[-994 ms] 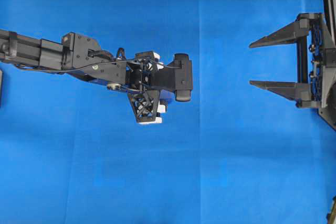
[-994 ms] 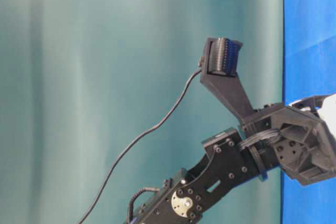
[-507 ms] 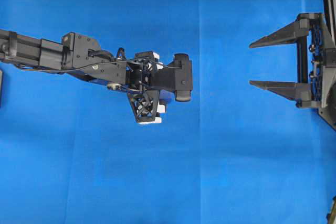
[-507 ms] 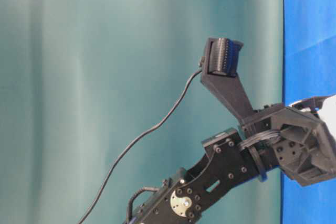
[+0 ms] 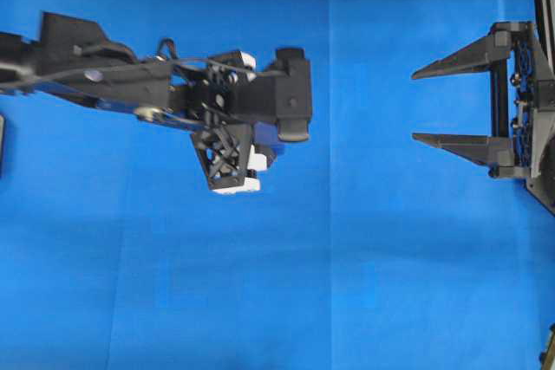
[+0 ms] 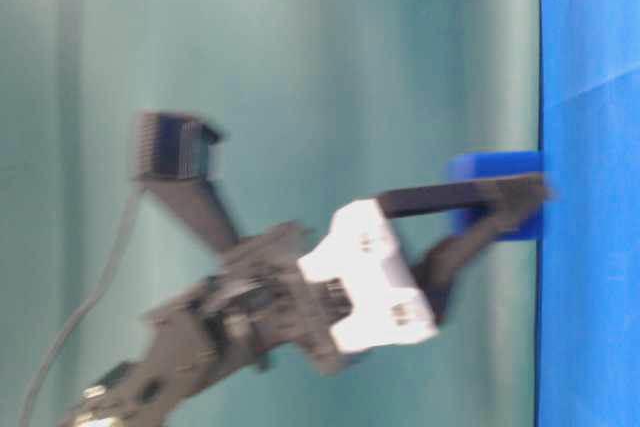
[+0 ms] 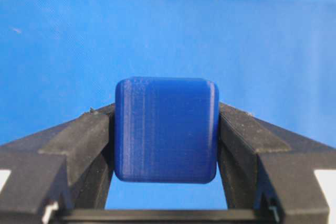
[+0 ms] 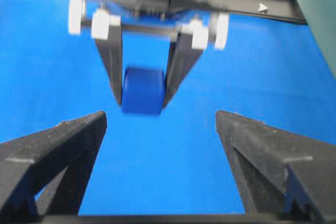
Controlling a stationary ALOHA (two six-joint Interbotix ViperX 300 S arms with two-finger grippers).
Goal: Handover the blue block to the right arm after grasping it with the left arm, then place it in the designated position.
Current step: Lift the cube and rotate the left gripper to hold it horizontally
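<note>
The blue block (image 7: 166, 129) is a small dark-blue cube with rounded edges, and my left gripper (image 7: 166, 115) is shut on it, one black finger pressed to each side. In the right wrist view the block (image 8: 142, 90) hangs between those fingers, straight ahead of my right gripper (image 8: 160, 121). From overhead, only a sliver of the block (image 5: 267, 133) shows under the left wrist. My right gripper (image 5: 414, 106) stands wide open and empty at the right, pointing left. At table level the block (image 6: 492, 195) is held in the air, clear of the cloth-covered table.
Blue cloth (image 5: 364, 283) covers the whole table. A teal curtain (image 6: 250, 47) forms the backdrop. A black frame rail (image 8: 247, 1) runs along the table's far edge. A dark object (image 5: 2, 145) pokes in at the left edge.
My left arm has swung quickly, blurring: its wrist has shifted up and left overhead, and the held block now shows at table level. The right gripper has not moved.
</note>
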